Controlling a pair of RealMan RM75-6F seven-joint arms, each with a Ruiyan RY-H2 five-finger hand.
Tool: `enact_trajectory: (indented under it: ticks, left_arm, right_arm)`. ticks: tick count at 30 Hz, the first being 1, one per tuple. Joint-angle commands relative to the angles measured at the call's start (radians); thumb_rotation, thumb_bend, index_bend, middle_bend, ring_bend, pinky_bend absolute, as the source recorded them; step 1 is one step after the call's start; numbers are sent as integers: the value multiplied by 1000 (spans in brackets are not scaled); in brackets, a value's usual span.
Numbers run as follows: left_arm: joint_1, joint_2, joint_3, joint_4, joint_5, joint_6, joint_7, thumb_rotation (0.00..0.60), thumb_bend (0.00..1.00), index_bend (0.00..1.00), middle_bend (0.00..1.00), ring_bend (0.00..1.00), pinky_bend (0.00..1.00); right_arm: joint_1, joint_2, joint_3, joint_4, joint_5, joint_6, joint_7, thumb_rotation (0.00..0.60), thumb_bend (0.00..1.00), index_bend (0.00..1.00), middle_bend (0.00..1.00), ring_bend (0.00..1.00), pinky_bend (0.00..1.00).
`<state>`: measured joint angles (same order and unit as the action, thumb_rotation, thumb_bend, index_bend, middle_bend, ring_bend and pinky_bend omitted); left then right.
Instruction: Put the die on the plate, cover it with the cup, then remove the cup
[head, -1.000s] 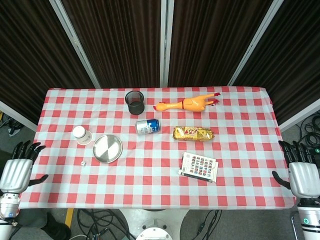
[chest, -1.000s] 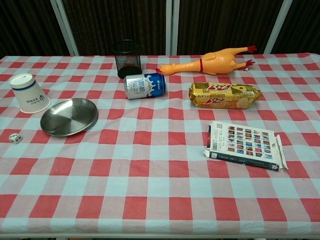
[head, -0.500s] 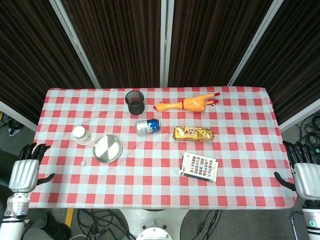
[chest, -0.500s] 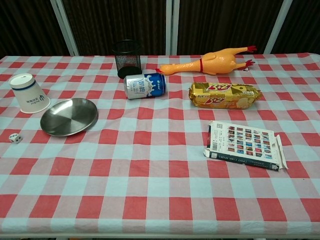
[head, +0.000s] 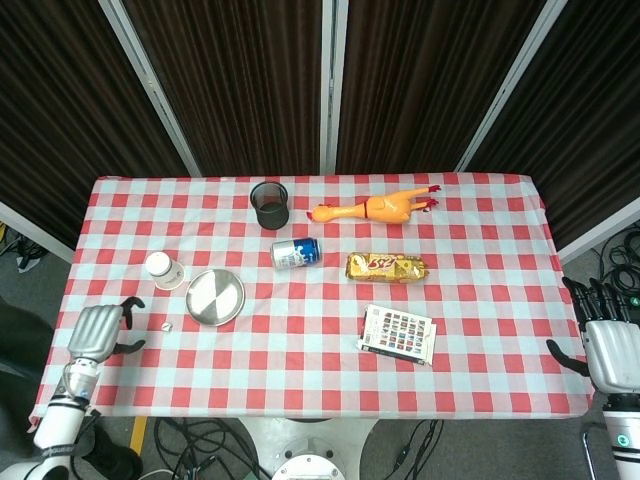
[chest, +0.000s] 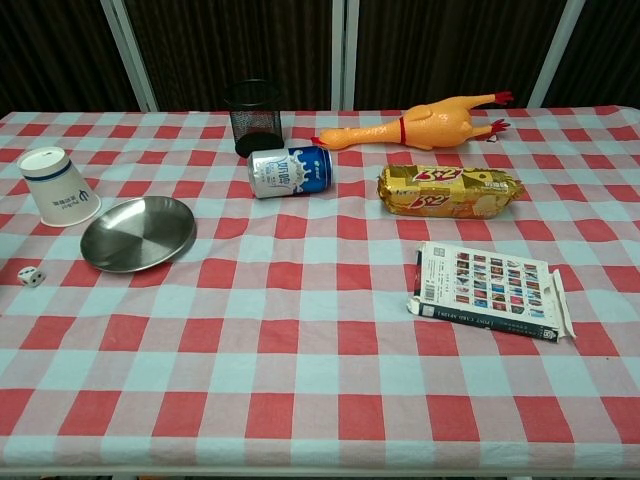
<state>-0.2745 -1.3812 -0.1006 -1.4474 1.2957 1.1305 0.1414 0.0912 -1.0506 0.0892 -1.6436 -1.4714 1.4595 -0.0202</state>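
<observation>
- Silver-grey, the left robot hand (head: 97, 331) sits over the counter's (head: 320, 380) left edge in the head view, holding nothing; its dark fingers (head: 132, 303) are spread and point toward the die. The chest view does not show it.
- White die (chest: 31, 276) lies on the checked cloth just beside the left robot hand, near the plate's front-left rim but apart from it.
- Steel plate (chest: 137, 233) sits empty to the right of the die and the cup.
- White paper cup (chest: 58, 187) rests mouth-down, just behind the plate's left side.
- Right robot hand (head: 609, 350) hangs off the counter's right edge, fingers apart, holding nothing, well apart from everything on the cloth.
- Further out: a blue can (chest: 290, 171) on its side, a black mesh pot (chest: 252, 116) behind it, a rubber chicken (chest: 420, 125), a gold snack packet (chest: 450, 190), and a booklet (chest: 490, 290) toward the right front.
</observation>
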Motion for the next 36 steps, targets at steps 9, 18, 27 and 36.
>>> enact_trajectory:
  ticks: [9,18,27,36]
  left_arm:
    - [-117,-119,-2,216,-56,-194,-61,600,249,429,773,777,932]
    - [-115,-114,30,211,-34,-205,-113,600,276,429,773,777,931]
    - [-126,-118,36,216,-37,-214,-119,600,320,475,781,782,931]
    - [-144,-121,30,208,-22,-208,-135,600,361,562,846,837,940]
  right_arm:
    - [-5,2,-1,-6,3,8,2,600,139,45,142,0,16]
    - [1,-7,-4,-1,7,-8,6,600,139,45,142,0,17]
    - [-1,-7,-5,3,10,-8,19,600,140,45,142,0,17]
    - [2,-11,-7,12,7,-14,39,600,139,45,143,0,16]
